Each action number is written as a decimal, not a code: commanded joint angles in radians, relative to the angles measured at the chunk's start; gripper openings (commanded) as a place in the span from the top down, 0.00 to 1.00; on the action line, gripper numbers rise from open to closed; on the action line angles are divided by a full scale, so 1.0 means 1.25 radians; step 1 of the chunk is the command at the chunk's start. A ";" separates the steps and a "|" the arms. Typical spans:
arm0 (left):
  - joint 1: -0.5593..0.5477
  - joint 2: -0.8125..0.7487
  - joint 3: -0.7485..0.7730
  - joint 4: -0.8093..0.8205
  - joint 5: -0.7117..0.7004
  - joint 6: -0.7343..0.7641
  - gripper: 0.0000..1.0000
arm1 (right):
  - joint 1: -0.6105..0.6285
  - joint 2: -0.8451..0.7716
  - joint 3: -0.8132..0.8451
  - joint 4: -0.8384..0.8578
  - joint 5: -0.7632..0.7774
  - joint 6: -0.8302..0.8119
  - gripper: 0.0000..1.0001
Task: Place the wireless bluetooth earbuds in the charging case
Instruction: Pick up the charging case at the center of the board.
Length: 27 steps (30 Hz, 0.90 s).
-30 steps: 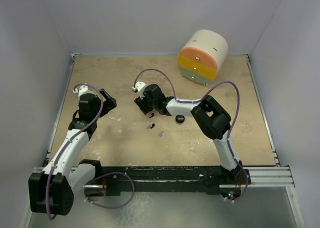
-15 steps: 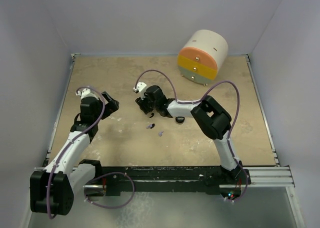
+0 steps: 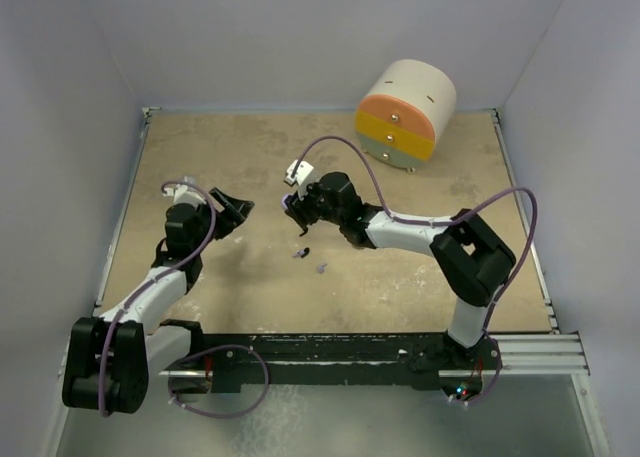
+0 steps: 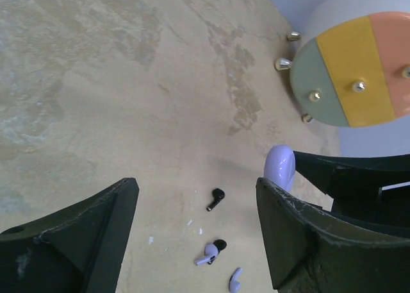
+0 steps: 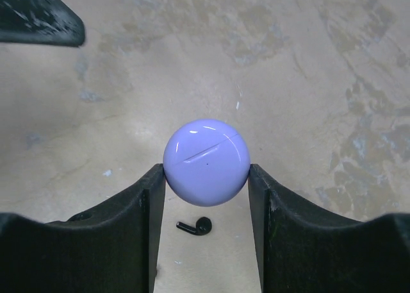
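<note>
My right gripper (image 5: 206,172) is shut on the round lavender charging case (image 5: 206,161), holding it above the table with its lid closed. The case (image 4: 280,166) also shows beside the right finger in the left wrist view. Below it a black earbud (image 5: 195,226) lies on the table. The left wrist view shows that black earbud (image 4: 218,199), a lavender earbud touching a black piece (image 4: 210,253), and another lavender earbud (image 4: 236,279). My left gripper (image 4: 195,190) hangs open over the table, left of the earbuds (image 3: 302,252), holding nothing.
A round white cabinet (image 3: 405,115) with orange, yellow and green drawers stands at the back right. Raised edges border the tan table (image 3: 220,147). A left finger (image 5: 38,17) shows at the top left of the right wrist view.
The right arm has risen higher above the table, its gripper shifting slightly right with the case. The left gripper has moved right toward the middle and its jaws have narrowed a little.
</note>
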 commanded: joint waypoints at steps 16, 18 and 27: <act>-0.028 0.085 -0.102 0.539 0.151 -0.150 0.44 | -0.001 -0.087 0.007 0.006 -0.126 0.018 1.00; -0.040 0.105 -0.101 0.562 0.150 -0.154 0.44 | -0.001 -0.089 0.009 0.003 -0.132 0.019 1.00; -0.119 0.197 -0.095 0.646 0.128 -0.153 0.47 | 0.000 -0.094 0.018 0.000 -0.155 0.021 1.00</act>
